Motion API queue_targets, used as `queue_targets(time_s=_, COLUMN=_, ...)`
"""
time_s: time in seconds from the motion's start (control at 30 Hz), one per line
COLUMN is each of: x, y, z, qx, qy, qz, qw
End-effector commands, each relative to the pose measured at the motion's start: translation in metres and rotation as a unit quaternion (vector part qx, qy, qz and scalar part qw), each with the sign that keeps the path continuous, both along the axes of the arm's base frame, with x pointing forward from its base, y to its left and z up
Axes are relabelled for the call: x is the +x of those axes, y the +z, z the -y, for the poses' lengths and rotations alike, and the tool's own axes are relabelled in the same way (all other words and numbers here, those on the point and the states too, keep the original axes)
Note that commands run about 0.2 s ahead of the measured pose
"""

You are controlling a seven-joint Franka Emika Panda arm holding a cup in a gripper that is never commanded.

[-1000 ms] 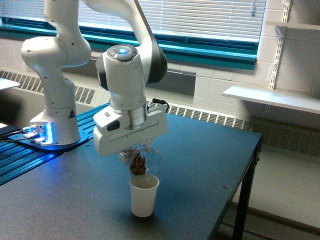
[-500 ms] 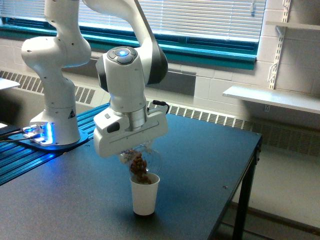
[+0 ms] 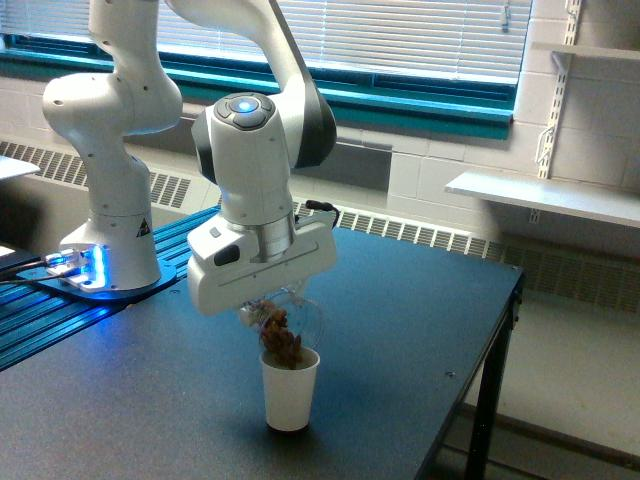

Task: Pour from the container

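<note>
Seen from the exterior view: a white robot arm (image 3: 150,110) on a dark table (image 3: 400,320), bent over toward the front of it. Under the wide white hand block, the gripper (image 3: 272,308), with its fingers mostly hidden behind that block, so hard to see one by one. Clenched on the jar (image 3: 295,318), which hangs directly below the fingers and sticks out toward the exterior view's right. Tilted steeply, mouth pointing down. Through the clear wall, brown nut-like pieces (image 3: 280,338) gathered at the low end and reaching down to the rim of a white paper cup (image 3: 289,395). Standing upright on the table just under the jar's mouth, this cup, with some brown pieces showing at its top. Impossible to tell whether jar and cup touch. Behind, window blinds (image 3: 400,35) and a white shelf (image 3: 545,195) on the wall.
</note>
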State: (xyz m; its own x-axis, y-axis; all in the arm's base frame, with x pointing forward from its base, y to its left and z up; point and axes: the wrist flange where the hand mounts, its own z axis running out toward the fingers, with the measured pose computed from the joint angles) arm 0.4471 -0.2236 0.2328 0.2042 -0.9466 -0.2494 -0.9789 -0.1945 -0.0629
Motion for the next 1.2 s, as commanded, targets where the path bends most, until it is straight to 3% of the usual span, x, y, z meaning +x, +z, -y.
queue_targets(time_s=0.03, x=0.0002, y=-0.0002, z=0.0033, qx=0.007, qy=-0.001, qz=-0.001, qw=1.0)
queue_targets(time_s=1.2, x=0.0051, y=0.0045, z=0.0065, qx=0.011, qy=0.0, qz=0.002, qw=0.9999)
